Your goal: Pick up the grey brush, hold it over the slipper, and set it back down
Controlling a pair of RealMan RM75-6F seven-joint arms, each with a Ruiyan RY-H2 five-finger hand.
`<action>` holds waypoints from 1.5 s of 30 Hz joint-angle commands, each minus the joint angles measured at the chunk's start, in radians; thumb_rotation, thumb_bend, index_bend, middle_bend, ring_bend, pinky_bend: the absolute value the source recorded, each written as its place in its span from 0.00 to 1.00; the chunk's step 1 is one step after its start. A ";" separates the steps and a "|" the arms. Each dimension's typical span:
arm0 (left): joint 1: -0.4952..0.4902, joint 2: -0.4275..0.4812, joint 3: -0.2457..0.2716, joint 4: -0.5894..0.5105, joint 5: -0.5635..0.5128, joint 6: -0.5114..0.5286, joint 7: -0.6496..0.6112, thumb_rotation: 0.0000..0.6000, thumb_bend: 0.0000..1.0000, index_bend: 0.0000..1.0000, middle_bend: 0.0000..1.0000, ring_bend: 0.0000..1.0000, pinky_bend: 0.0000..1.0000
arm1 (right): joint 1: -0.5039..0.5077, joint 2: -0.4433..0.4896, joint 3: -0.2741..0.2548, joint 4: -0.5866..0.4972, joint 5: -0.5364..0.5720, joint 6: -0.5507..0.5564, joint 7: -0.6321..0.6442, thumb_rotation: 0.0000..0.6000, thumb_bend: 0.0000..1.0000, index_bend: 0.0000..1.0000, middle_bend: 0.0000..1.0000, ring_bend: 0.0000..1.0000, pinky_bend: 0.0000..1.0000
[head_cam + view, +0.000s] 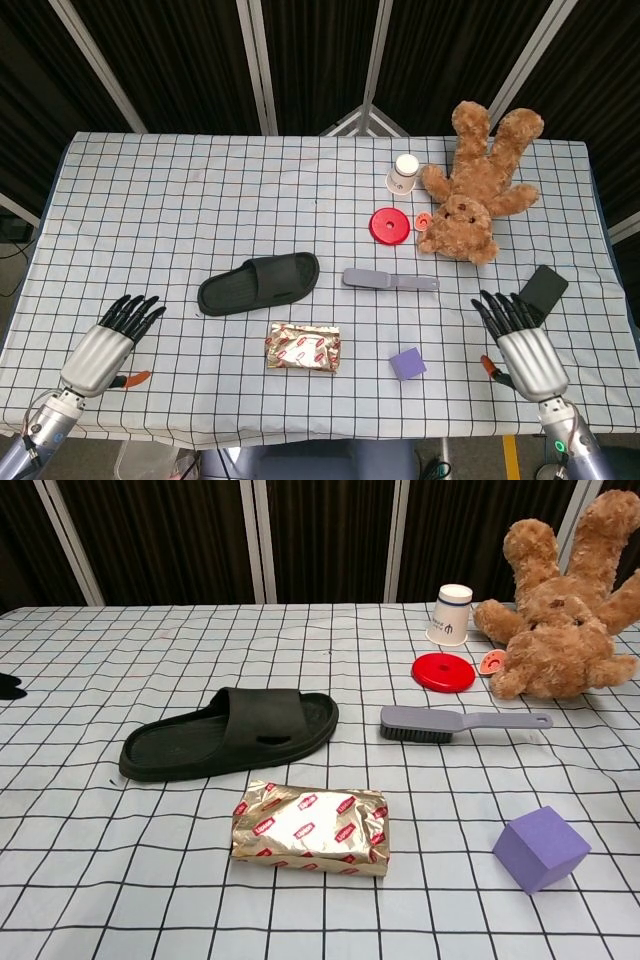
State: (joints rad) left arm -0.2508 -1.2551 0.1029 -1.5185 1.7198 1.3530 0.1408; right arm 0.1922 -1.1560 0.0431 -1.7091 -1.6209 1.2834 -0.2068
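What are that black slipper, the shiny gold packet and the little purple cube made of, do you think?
The slipper looks like matte moulded foam or rubber: one piece, dull and seamless. The gold packet seems to be foil or metallised film, since it is crinkled and glints. The purple cube looks like smooth plastic or dense foam, evenly coloured with soft edges; which one I cannot tell.

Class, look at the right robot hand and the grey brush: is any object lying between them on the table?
Nothing visible does. The right robot hand is open, right of the grey brush, with bare checked cloth between them. The purple cube lies nearer the camera, off that line; the black phone lies behind the hand.
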 commanded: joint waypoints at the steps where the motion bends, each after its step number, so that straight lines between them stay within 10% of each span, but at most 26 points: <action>1: -0.003 -0.002 -0.002 0.005 -0.006 -0.010 0.002 0.89 0.07 0.00 0.00 0.00 0.03 | 0.131 -0.020 0.080 -0.062 0.105 -0.173 -0.058 1.00 0.36 0.09 0.04 0.01 0.05; 13: -0.020 -0.022 -0.022 0.023 -0.068 -0.071 0.014 0.89 0.07 0.00 0.00 0.00 0.03 | 0.389 -0.180 0.196 0.048 0.438 -0.454 -0.248 1.00 0.36 0.13 0.11 0.04 0.06; 45: -0.039 -0.019 -0.060 0.049 -0.171 -0.126 -0.002 0.89 0.07 0.00 0.00 0.00 0.03 | 0.685 -0.475 0.202 0.353 0.714 -0.508 -0.449 1.00 0.36 0.21 0.13 0.06 0.06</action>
State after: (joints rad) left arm -0.2892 -1.2739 0.0434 -1.4705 1.5504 1.2275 0.1380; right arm 0.8733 -1.6302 0.2467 -1.3609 -0.9116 0.7772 -0.6583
